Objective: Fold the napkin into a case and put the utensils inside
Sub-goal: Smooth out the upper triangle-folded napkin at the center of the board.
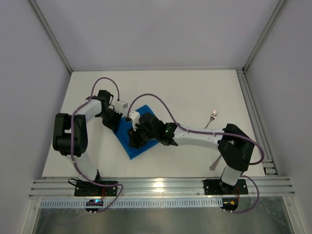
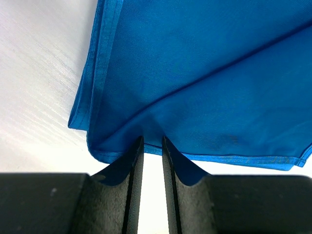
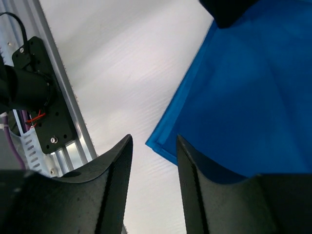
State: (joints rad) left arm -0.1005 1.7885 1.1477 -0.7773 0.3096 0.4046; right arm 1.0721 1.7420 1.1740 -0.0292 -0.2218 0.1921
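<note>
The right gripper (image 3: pixel 154 142) gapes empty, but if the left gripper (image 2: pixel 152 140), pinched narrowly on the napkin (image 2: pixel 204 73), slips, the cloth stays flat on the table.

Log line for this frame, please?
left hand: at napkin edge, grip unclear | right hand: open at napkin corner | fork: on table

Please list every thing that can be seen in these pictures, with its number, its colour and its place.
napkin: one, bright blue, flat on the middle of the table
fork: one, silver, on the table, right side
second utensil: one, silver, near the right arm's base, mostly hidden; kind unclear
table: one, white, under everything
rail: one, silver metal, along the near edge
left gripper: one, black, pinching the napkin's edge
right gripper: one, black, open, empty, beside a napkin corner
</note>
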